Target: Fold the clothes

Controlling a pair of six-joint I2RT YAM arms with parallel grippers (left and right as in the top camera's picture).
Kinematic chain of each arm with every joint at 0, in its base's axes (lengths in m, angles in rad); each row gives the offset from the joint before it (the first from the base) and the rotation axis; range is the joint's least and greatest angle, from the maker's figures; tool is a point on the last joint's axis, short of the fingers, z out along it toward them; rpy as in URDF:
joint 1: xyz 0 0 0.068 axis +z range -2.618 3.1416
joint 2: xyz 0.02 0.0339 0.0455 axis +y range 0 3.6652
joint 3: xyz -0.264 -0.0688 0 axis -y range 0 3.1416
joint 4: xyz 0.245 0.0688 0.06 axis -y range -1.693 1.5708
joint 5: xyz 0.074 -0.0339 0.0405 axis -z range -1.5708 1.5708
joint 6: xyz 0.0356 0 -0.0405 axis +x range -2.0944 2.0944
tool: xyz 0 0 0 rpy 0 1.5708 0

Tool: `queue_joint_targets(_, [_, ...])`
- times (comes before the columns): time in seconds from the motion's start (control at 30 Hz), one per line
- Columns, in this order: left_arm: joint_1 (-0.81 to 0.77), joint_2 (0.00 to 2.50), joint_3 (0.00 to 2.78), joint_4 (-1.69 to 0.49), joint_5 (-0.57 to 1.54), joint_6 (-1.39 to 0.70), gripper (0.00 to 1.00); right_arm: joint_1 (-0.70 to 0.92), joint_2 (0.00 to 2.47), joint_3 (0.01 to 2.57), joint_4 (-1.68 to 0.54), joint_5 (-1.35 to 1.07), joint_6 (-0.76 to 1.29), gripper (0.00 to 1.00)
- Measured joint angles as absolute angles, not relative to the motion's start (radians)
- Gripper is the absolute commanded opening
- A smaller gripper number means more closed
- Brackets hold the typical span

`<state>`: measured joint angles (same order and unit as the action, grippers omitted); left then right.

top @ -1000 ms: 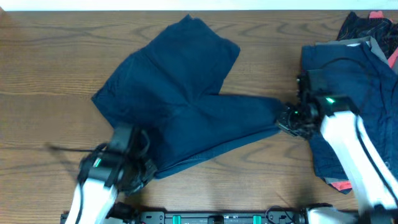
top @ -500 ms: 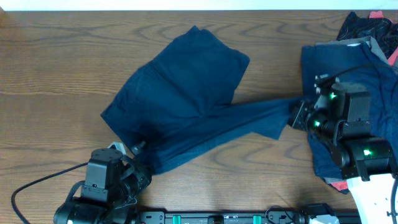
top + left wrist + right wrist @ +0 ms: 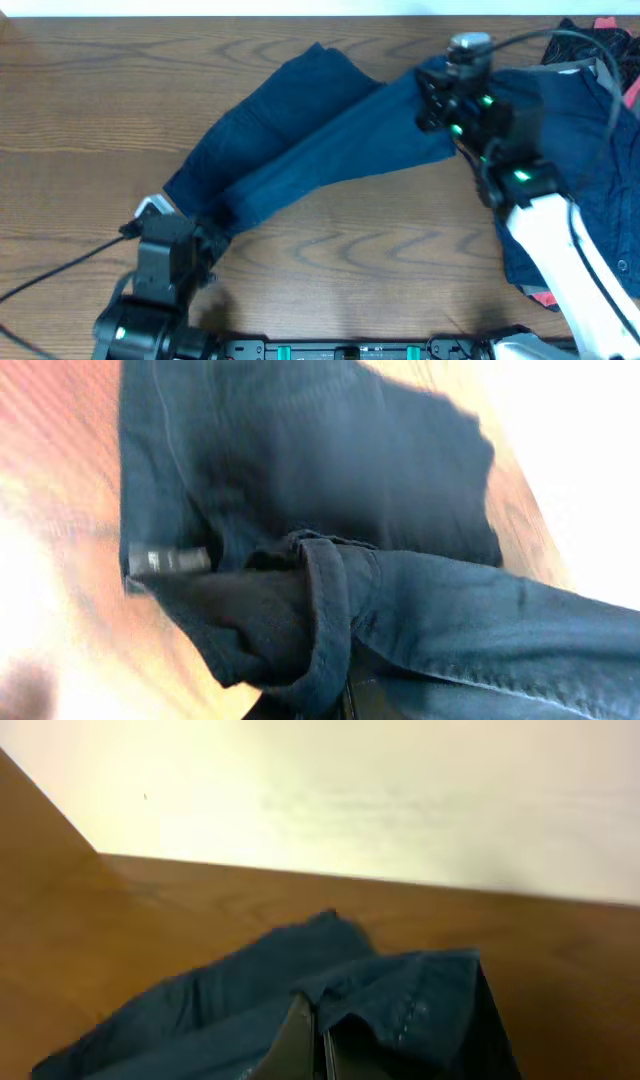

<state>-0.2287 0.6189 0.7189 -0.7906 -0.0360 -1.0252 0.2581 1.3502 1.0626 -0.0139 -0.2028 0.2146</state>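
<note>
Wood-grain table (image 3: 70, 110) filled the overhead view, with a pale wall behind its far edge in the right wrist view. Navy shorts (image 3: 285, 135) lay left of centre, one part flat on the wood. A long band of the cloth was drawn taut across it, running from the near left up to the far right. Left gripper (image 3: 203, 238) sat at the near-left end of that band. Its wrist view showed a rolled hem bunched and running down into the jaws at the bottom edge, so it was closed on the shorts, though the fingertips themselves were mostly hidden by cloth. A small grey label (image 3: 168, 560) showed on the flat fabric beside the hem. Right gripper (image 3: 437, 100) sat at the far-right end of the band. In its wrist view the two dark fingers (image 3: 296, 1038) stood close together with a fold of stitched blue cloth pinched between them, held above the table. A pile of other clothes (image 3: 590, 140) lay at the right edge, dark blue with bits of grey, pink and red, partly under the white right arm (image 3: 545, 225). A black cable (image 3: 55, 280) trailed left from the left arm.
</note>
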Motion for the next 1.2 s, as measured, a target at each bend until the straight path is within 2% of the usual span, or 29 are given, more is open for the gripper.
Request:
queue_joint_targets(0.33, [-0.057,1.013,0.725,-0.511,-0.119,-0.989,0.06,0.308,1.68,1.066,0.337,-0.194,0.191,0.01])
queue_joint_targets(0.6, [0.104,1.3,0.727,-0.304,-0.036,-0.946,0.06,0.333,1.905,1.072,0.576,-0.223,0.187,0.01])
queue_joint_targets(0.8, [0.141,1.419,0.727,-0.165,-0.006,-0.941,0.06,0.345,2.034,1.149,0.648,-0.214,0.185,0.01])
queue_joint_targets(0.83, [0.142,1.435,0.727,-0.144,-0.007,-0.941,0.06,0.347,2.055,1.171,0.649,-0.209,0.185,0.09])
queue_joint_targets(0.87, [0.143,1.446,0.727,-0.128,-0.007,-0.941,0.11,0.35,2.071,1.19,0.651,-0.203,0.187,0.35])
queue_joint_targets(0.9, [0.144,1.459,0.727,-0.111,-0.01,-0.937,0.28,0.354,2.088,1.209,0.651,-0.19,0.189,0.62])
queue_joint_targets(0.93, [0.148,1.472,0.727,-0.097,-0.016,-0.934,0.39,0.356,2.106,1.234,0.653,-0.176,0.182,0.84])
queue_joint_targets(0.97, [0.152,1.482,0.727,-0.083,-0.025,-0.937,0.49,0.356,2.116,1.251,0.654,-0.167,0.181,0.99])
queue_joint_targets(1.0, [0.158,1.491,0.727,-0.068,-0.032,-0.933,0.59,0.357,2.127,1.271,0.654,-0.157,0.181,0.99])
queue_joint_targets(1.07, [0.171,1.496,0.726,-0.035,-0.035,-0.928,0.72,0.357,2.136,1.299,0.653,-0.144,0.18,0.99])
queue_joint_targets(1.2, [0.214,1.488,0.73,0.001,-0.002,-0.911,0.9,0.351,2.122,1.319,0.586,-0.142,0.175,0.99])
